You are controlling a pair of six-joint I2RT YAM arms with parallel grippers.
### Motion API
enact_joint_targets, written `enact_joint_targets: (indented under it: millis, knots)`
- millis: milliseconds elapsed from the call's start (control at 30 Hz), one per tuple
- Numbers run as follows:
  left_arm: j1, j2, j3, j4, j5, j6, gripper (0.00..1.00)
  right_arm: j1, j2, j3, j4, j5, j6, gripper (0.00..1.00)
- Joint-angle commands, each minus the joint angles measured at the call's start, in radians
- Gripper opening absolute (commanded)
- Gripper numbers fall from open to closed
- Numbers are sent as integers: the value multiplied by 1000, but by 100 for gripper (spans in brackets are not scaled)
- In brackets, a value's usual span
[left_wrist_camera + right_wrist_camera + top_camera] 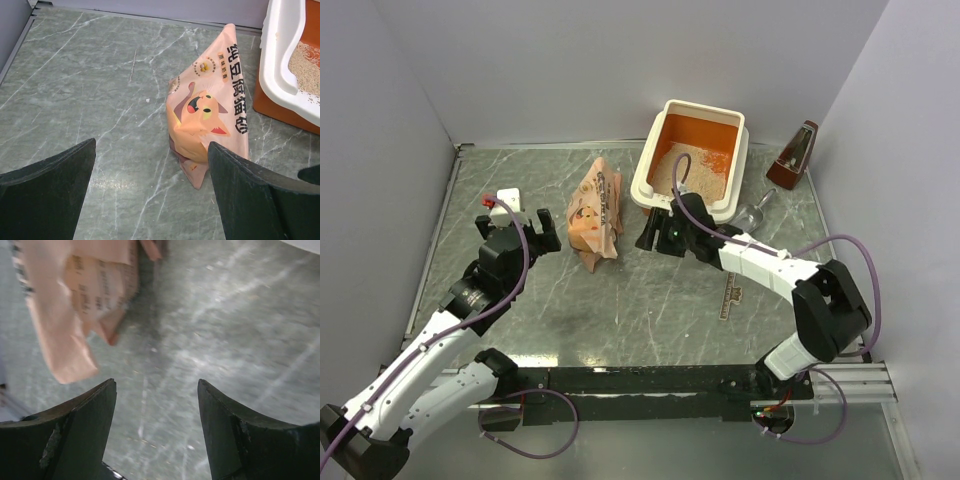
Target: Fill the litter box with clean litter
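**Item 1. Cream-white rectangular plastic litter box with bright orange interior** (pixel 703 106). It stood at the back of the grey marble-patterned table (pixel 620 310), long axis running away from the arms. This probably kept its near rim within the right arm's reach.

**Item 2. Pale beige, fine sandy clean litter** (pixel 688 172). It was heaped in the near half of the tray. The far half showed bare orange floor, so the fill looked partial. The surface was uneven, sloping toward the near wall.

**Item 3. Peach-pink plastic bag printed with a cartoon cat** (pixel 595 212). It lay crumpled on its side just left of the tray, apart from it and gripped by nothing. It lay between the two arms, likely so that either could take it.

**Item 4. Left gripper** (pixel 151 150). Its fingers were spread wide and empty. It hovered near the bag's left side, facing it.

**Item 5. Right gripper** (pixel 156 385). Its fingers were parted with only tabletop between them. It sat low between the bag and the tray's near corner. The wrist view was blurred.

**Item 6. Clear plastic scoop** (pixel 752 212). It rested just right of the tray, untouched.
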Motion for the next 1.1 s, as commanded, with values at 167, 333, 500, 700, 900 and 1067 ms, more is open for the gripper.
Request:
enact_joint_targets:
  millis: [167, 333, 500, 700, 900, 1067]
  knots:
    - [3, 14, 48, 3, -6, -5, 97, 10, 75, -34, 457, -176, 155, 71]
    - [3, 11, 48, 5, -1, -4, 97, 12, 147, -61, 648, -219, 215, 75]
    - [3, 15, 48, 5, 2, -4, 97, 18, 227, -62, 813, -268, 254, 86]
    - [3, 17, 46, 6, 5, -1, 97, 24, 301, -68, 977, -289, 290, 95]
    - [3, 28, 48, 1, 6, 2, 97, 29, 399, -42, 1100, -335, 379, 95]
    - [3, 32, 49, 0, 8, 4, 97, 41, 419, -4, 1095, -347, 376, 95]
